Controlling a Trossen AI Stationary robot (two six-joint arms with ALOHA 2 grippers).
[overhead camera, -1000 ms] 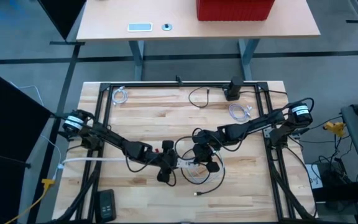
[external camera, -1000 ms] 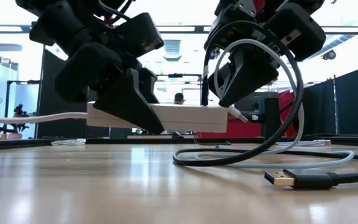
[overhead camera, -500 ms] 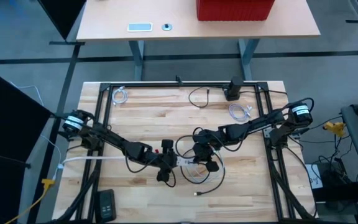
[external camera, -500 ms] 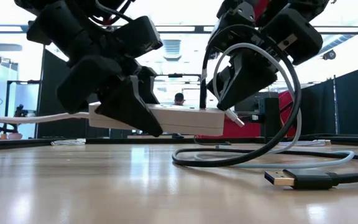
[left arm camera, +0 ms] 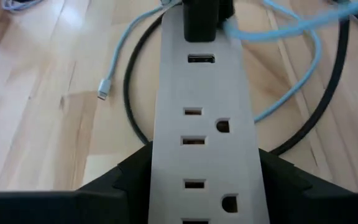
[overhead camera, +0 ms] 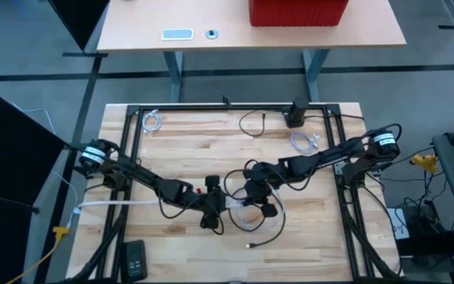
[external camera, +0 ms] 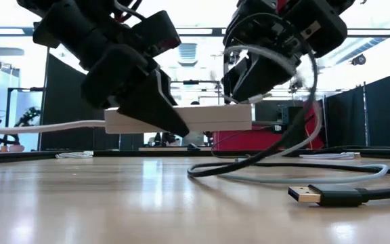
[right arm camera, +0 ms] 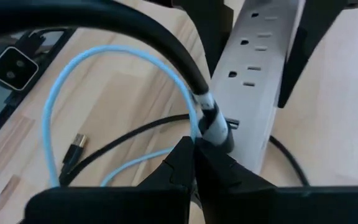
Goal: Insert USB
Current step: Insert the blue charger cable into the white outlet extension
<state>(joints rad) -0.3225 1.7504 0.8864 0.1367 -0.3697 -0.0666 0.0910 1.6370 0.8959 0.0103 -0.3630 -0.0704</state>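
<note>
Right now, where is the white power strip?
The power strip is lifted off the table near its middle, clamped by the left gripper, beside the right gripper.

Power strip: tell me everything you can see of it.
The power strip is a long, pale plastic bar with a row of mains outlets and a USB port near its far end. The left gripper clamps it across its sides and holds it roughly level above the table. Its pale cord trails away. The right gripper presses a USB plug against its end.
</note>
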